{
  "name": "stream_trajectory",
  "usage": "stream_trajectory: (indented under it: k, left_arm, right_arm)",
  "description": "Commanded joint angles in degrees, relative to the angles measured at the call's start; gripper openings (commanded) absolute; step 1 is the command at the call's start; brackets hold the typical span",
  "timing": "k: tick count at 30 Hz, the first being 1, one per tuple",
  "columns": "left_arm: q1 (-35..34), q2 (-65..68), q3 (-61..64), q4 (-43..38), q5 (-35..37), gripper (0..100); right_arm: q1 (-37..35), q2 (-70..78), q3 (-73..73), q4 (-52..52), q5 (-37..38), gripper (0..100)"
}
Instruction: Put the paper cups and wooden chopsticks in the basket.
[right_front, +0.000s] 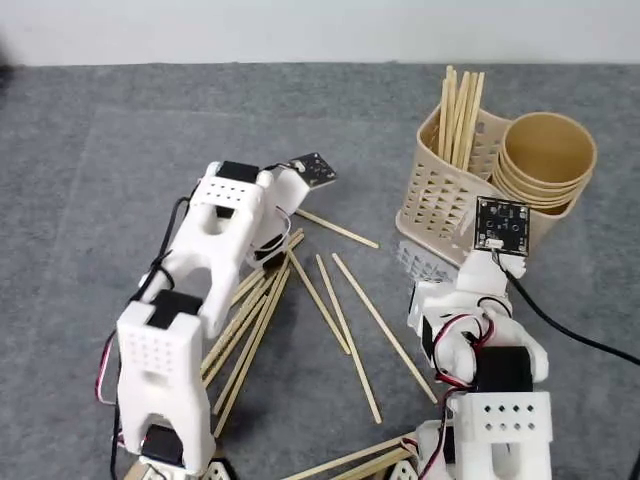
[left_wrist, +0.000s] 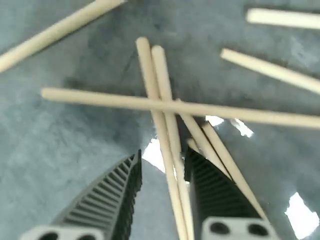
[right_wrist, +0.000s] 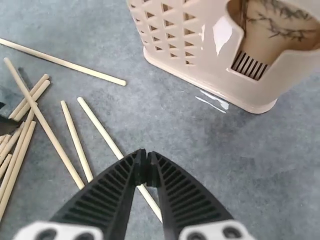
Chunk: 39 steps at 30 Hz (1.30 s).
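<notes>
Loose wooden chopsticks (right_front: 345, 300) lie scattered across the centre of the frame on a grey, felt-like bench (right_front: 70, 200). More stand upright in the beige basket (right_front: 432, 205) at upper right, beside a stack of paper cups (right_front: 545, 155) nested in its round compartment. The left gripper (left_wrist: 162, 159) hangs low over the pile, its fingers (left_wrist: 117, 192) released and straddling a pair of sticks. The right gripper (right_wrist: 146, 159), near the basket, has its fingers clenched on nothing. A pale wall (right_front: 300, 30) runs along the top.
</notes>
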Motion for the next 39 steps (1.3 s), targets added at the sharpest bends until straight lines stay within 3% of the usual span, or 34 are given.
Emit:
stream_trajectory:
  k: [1, 7, 14, 19, 33, 39]
  left_arm:
    - [0.09, 2.46, -5.93, 0.62, 1.14, 11]
    - [0.44, 7.65, -10.33, 4.48, 0.88, 2]
    - [0.44, 9.41, -11.38, 10.46, 0.79, 1]
    - [0.26, 7.65, -18.24, 21.45, -2.37, 1]
    - [-2.55, 0.79, -16.31, 18.90, -4.31, 2]
    - [-2.64, 0.88, -16.04, 17.14, -4.22, 16]
  right_arm:
    - [0.66, -1.01, -0.26, -0.48, -0.53, 0.8]
    - [0.66, -1.01, -0.26, -0.48, -0.53, 0.8]
    - [0.75, -1.01, -0.26, -0.48, -0.53, 0.8]
    - [0.75, -1.01, -0.26, -0.40, -0.53, 0.8]
    - [0.75, -1.01, -0.26, -0.40, -0.53, 0.8]
    - [0.75, -1.01, -0.18, -0.40, -0.53, 0.8]
